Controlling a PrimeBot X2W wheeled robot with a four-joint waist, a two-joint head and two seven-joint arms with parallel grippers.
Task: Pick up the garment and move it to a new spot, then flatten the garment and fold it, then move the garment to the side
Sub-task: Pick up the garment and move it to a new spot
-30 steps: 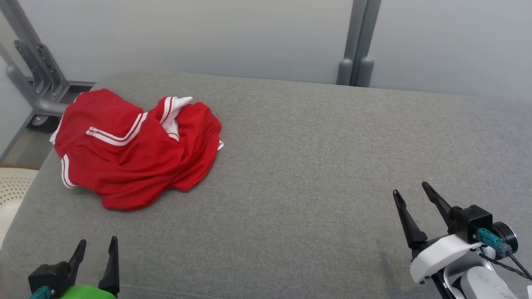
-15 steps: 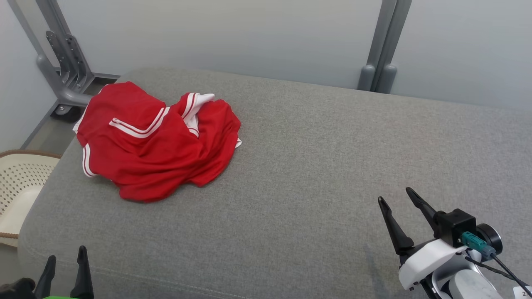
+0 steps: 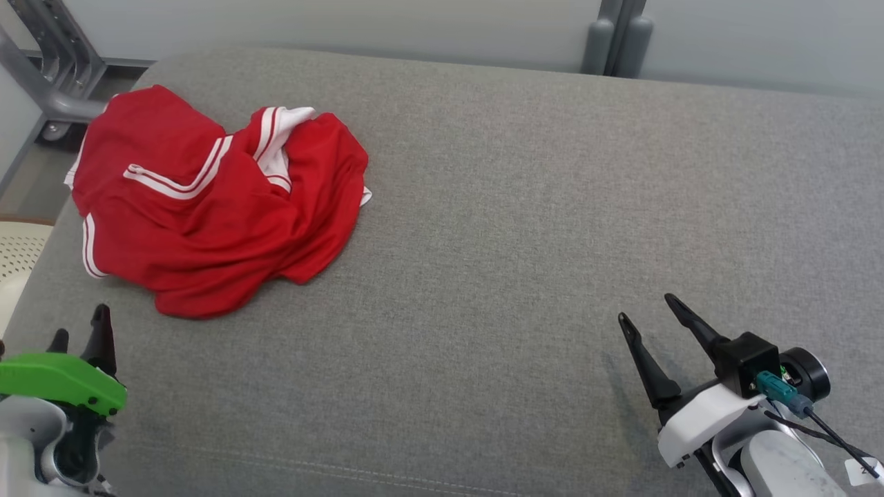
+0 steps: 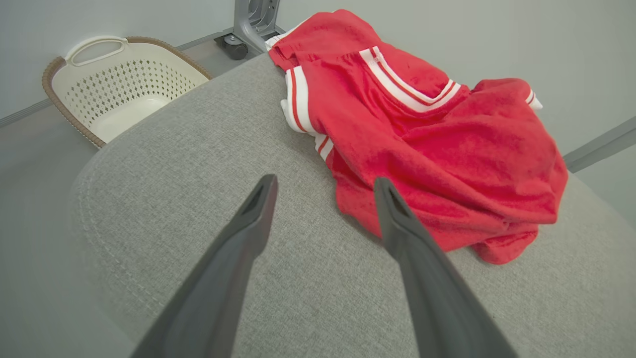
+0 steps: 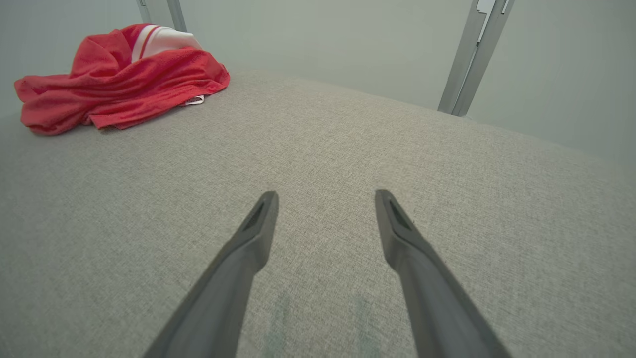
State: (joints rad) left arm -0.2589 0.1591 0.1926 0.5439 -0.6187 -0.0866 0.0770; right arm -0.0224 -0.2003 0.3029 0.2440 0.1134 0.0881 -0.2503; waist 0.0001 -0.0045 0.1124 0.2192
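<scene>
Garment (image 3: 214, 207): one item, red, with white bands that carry thin red stripes. You will find it crumpled in a loose heap at the far left corner of the grey cushion (image 3: 525, 207), one side reaching the cushion's edge. It is neither flattened nor folded, and nothing touches it.

Left gripper (image 3: 81, 321): fingers spread wide with nothing between them. It is at the cushion's near left corner, just short of the garment's near hem. Its body has a green cover.

Right gripper (image 3: 647, 308): fingers likewise spread apart and empty. It is over bare cushion at the near right, well apart from the garment.

View notes for you:
- **Left wrist view:** shows the cream laundry basket (image 4: 129, 82) on the floor beyond the cushion's rounded corner. The basket has diamond perforations, a cut-out handle and a brown woven rim. A caster wheel (image 4: 236, 49) sits under a metal post.
- **Head view:** gives you a sliver of that basket at its left edge.
- **Right wrist view:** shows the garment side-on as a low mound with a smooth, soft surface, and a pale metal upright (image 5: 472, 59) against the wall.

Materials:
- **Garment:** soft and heavily creased.
- **Cushion:** coarse woven fabric with rounded edges and a stitched seam along the near side.
- **Gripper fingers:** dark, smooth and long, tapering to points.
</scene>
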